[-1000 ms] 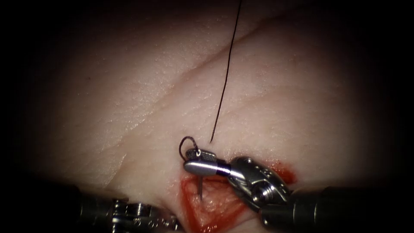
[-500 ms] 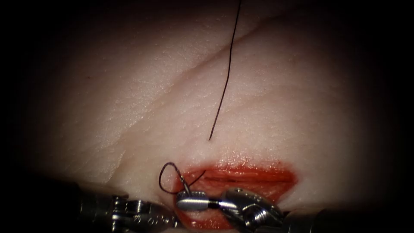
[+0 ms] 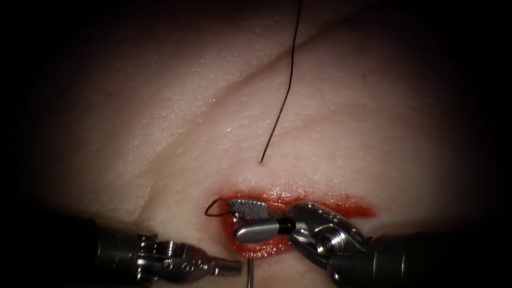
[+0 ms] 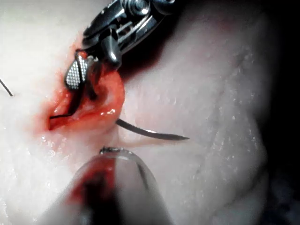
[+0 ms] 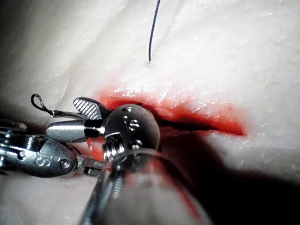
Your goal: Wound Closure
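the cut [image 3: 298,205] in the tissue [image 3: 176,122] lies wet with red fluid [image 3: 266,246]. the needle [image 4: 152,133] sits in the tissue, its point out on the near lip below the cut. the right tool [image 3: 246,220] has its jaws apart, holding nothing, at the cut's left end beside a thread [image 3: 216,207] loop. the left tool [image 3: 226,265] has its jaws together, empty, just beside the needle's point.
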